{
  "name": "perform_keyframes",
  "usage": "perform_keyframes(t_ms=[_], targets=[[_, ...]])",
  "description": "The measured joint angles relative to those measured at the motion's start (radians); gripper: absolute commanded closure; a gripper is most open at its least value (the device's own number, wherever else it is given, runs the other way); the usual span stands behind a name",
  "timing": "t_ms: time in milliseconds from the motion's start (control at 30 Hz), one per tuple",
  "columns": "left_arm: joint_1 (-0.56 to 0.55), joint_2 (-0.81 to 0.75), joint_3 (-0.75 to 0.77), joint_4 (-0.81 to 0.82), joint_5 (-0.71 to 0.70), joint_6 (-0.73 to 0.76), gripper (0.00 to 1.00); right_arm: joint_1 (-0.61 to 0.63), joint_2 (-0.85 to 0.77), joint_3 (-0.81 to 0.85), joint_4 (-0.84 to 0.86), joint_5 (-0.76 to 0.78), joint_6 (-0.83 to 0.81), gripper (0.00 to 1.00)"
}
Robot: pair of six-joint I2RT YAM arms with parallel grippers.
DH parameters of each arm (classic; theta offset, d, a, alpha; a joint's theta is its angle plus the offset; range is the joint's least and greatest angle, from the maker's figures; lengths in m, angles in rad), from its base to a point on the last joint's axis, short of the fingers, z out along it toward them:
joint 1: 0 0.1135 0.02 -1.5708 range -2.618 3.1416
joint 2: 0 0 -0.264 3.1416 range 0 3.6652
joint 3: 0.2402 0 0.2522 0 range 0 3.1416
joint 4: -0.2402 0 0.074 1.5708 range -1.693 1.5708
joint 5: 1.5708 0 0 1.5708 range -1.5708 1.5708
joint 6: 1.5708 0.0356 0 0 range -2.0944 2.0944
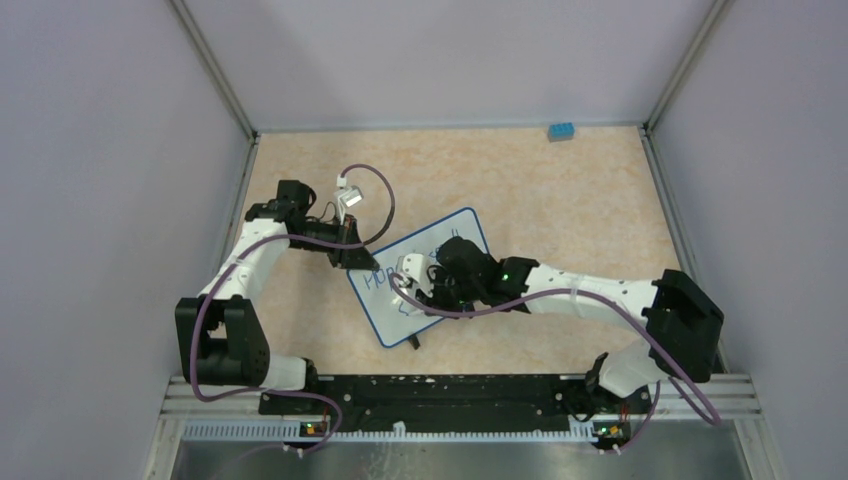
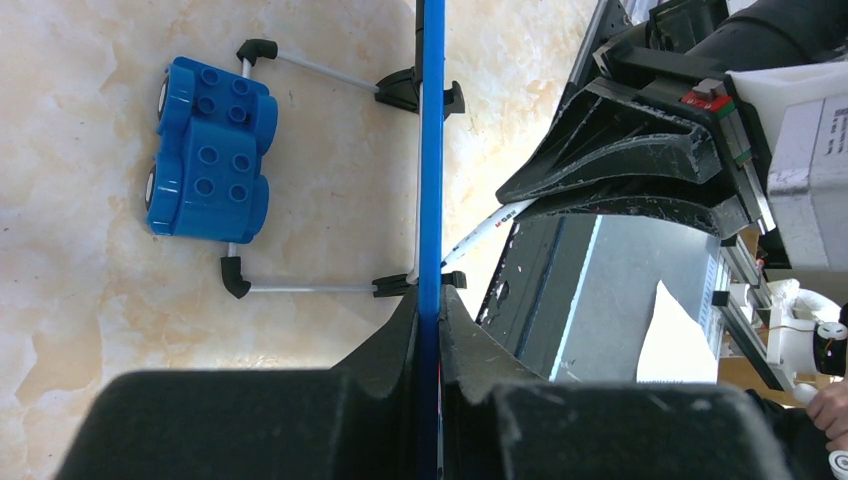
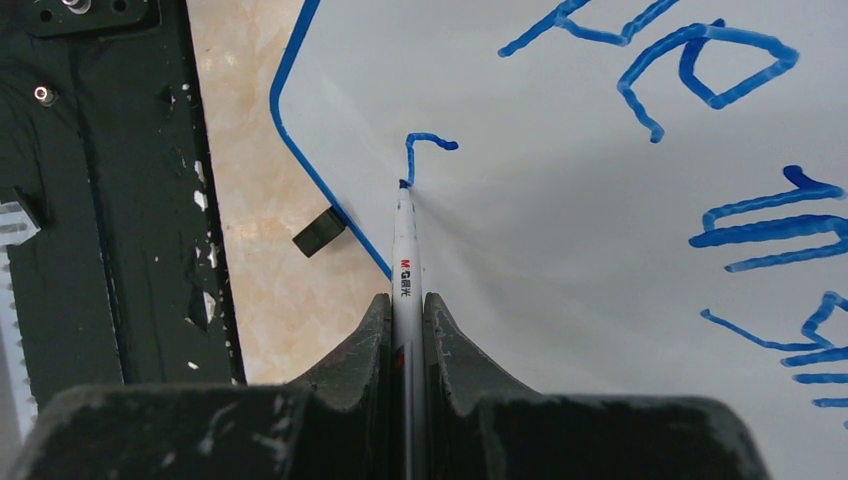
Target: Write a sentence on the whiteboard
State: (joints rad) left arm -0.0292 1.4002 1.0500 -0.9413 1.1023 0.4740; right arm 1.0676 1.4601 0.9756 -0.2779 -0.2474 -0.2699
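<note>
The right gripper point(image 3: 405, 305) is clamped narrow on a slim white marker pen with a blue tip point(image 3: 404, 235), whose barrel runs straight out between the black fingers; the tip touches the small glossy white whiteboard with a thin blue rim point(image 3: 560, 300), near its rounded corner, at the foot of a short hooked blue stroke point(image 3: 425, 145); further in from that corner runs the sentence point(image 3: 700, 70), blue handwritten letters only partly in view and not readable whole; the left gripper point(image 2: 430, 310) is pinched tight on the board's blue edge, steadying it; the board sits askew on the mottled beige tabletop point(image 1: 560, 190), between the two arms. Judging by this, a letter of the second line is mid-stroke; the next move calls for light, even pressure while dragging the tip away from the rim, with the left grip held firm.
</note>
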Motion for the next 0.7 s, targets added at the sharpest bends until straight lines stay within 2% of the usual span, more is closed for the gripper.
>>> perform_keyframes(t_ms=[467, 700], targets=[[0.0, 0.0, 0.0, 0.0, 0.0, -0.001, 1.0, 0.024, 0.045, 0.04, -0.021, -0.032, 0.0, 1.0], [0.0, 0.0, 0.0, 0.0, 0.0, -0.001, 1.0, 0.013, -0.048, 0.039, -0.021, -0.056, 0.0, 1.0]])
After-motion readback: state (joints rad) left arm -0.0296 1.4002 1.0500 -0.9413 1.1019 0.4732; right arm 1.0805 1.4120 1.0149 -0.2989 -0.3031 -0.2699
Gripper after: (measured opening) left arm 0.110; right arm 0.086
